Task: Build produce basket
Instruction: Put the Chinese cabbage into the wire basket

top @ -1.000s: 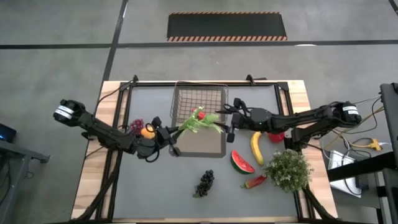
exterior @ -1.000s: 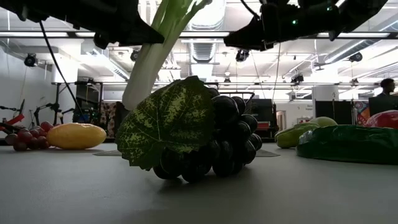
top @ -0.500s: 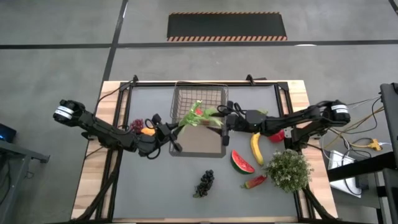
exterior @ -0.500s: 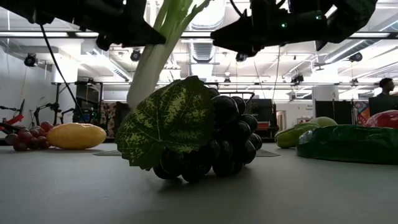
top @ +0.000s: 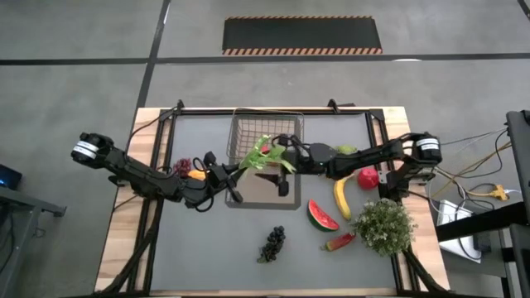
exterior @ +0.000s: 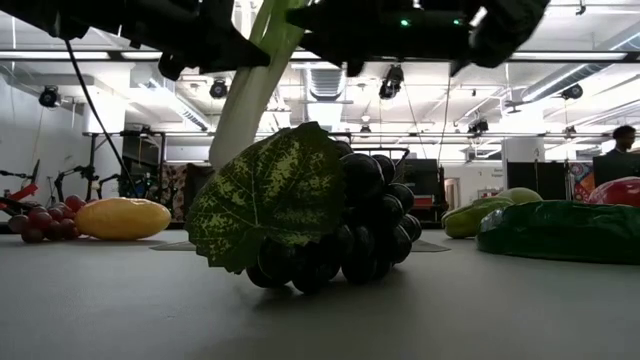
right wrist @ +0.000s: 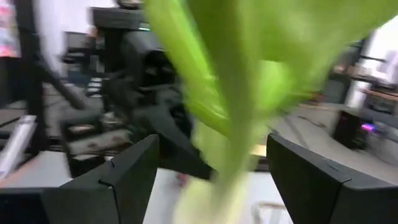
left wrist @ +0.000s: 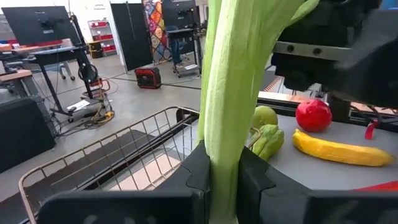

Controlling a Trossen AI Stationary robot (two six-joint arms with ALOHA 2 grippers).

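holding the leek (top: 263, 155) over the basket (top: 267, 132), the left gripper (top: 234, 175) is clamped on its stalk; the right gripper (top: 286, 161) has its fingers apart around the leafy end. something red already lies in the basket; banana (top: 340, 197), apple (top: 368, 176), watermelon slice (top: 322, 216) and grapes (top: 272, 242) remain on the table (top: 207, 248).

The pale-green leek (top: 263, 156) hangs in the air over the basket (top: 265, 136), its white stalk clamped in the left hand (top: 230, 176) and its leafy top between the spread fingers of the right hand (top: 286, 161). The basket is shallow dark wire mesh. To the basket's right lie the banana (top: 340, 197), red apple (top: 368, 177), pear (top: 346, 151) and watermelon slice (top: 322, 216); the dark grapes (top: 272, 243) lie in front of the basket.
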